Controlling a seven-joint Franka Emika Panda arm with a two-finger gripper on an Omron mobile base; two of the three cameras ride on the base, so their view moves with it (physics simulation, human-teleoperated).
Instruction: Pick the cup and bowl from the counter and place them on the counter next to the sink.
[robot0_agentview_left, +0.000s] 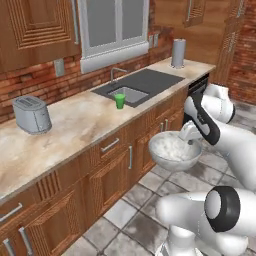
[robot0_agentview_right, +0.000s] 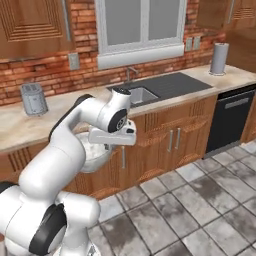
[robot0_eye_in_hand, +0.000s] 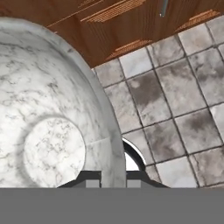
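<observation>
The fingers pinch the thin rim of the bowl, and the bowl hangs in the air over the floor, in front of the cabinet doors and below the tabletop. The grip is only on one edge, so the bowl could tip or slip out and fall on the tiles. When the arm lifts it, the bowl could bump the tabletop edge, or knock the green cup that stands by the sink.
</observation>
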